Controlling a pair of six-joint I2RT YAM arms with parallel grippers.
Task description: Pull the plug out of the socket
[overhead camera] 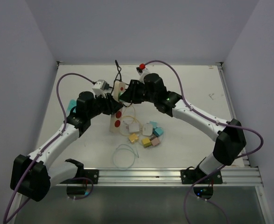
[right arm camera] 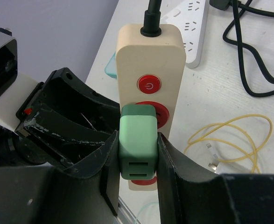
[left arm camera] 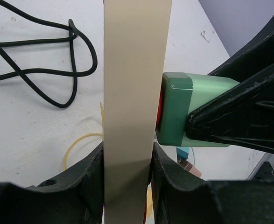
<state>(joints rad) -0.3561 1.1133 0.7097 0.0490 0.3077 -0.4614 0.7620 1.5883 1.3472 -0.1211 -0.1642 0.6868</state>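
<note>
Item 1: my left claw (left arm camera: 127, 161), clamped across the 2 long edges of the beige power strip (left arm camera: 134, 70), mid-table.
Item 2: my right claw (right arm camera: 137, 156), clamped on the green plug (right arm camera: 137, 133). The plug is seated in the strip's red socket (right arm camera: 161, 112), just near of the red switch (right arm camera: 149, 85).
Item 3: black cable (right arm camera: 151, 16), at the strip's far end.
Item 4: yellow cable (right arm camera: 230, 135), on the table (overhead camera: 197, 88) beside the strip.
Item 5: loose coloured plugs (overhead camera: 151, 135), nearer, to the right.

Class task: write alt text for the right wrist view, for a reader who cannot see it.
The right gripper clamps a green plug seated in a cream power strip, just below its red power button. A yellow cable lies looped on the table to the right.
</note>
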